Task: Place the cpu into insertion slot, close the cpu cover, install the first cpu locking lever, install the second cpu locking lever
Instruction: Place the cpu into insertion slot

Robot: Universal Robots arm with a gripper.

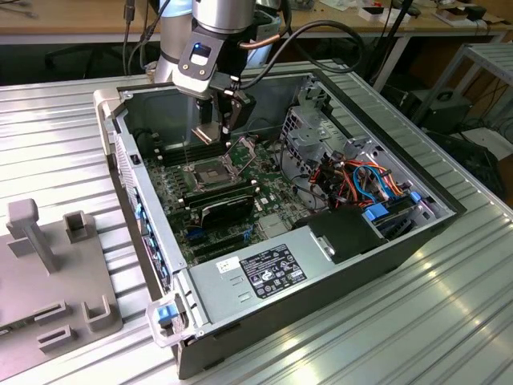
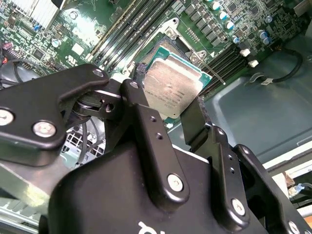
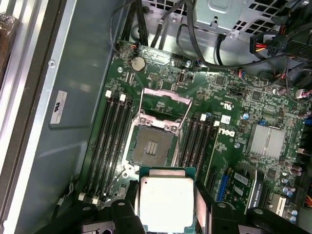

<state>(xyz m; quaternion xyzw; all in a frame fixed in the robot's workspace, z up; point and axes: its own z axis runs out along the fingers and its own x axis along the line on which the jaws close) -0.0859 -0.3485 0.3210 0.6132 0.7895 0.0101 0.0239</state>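
the gripper (image 3: 165, 197) is clamped on the flat, dull silver square chip (image 3: 165, 207), near the dark, shiny-rimmed open socket (image 3: 152, 146).

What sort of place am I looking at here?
Most likely a robotics lab or workshop. An open computer case lies on a ribbed metal table, the gripper holds the cpu near the insertion slot, and wooden desks with cables stand behind.
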